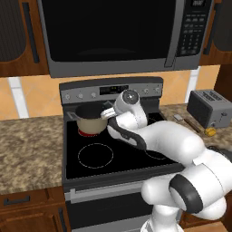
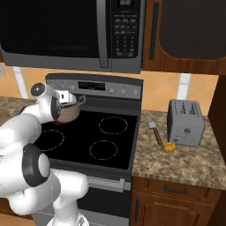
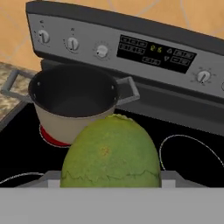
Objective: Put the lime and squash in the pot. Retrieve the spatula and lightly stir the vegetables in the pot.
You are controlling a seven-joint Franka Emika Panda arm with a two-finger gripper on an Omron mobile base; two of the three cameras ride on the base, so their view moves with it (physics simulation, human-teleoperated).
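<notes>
The left base view looks forward and down from behind the arm's left side, over the stove (image 1: 113, 149) toward the microwave (image 1: 118, 34). The right base view faces the same stove (image 2: 95, 132) from behind the arm's right, taking in more counter and the toaster (image 2: 185, 122). Both share the pot (image 1: 90, 120). The hand view sits close, looking at the pot (image 3: 72, 98) and control panel (image 3: 131, 48).

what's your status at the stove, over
End effector shut on lime, short of pot. Pot empty on rear burner. Squash and spatula by toaster. Path clear.
</notes>
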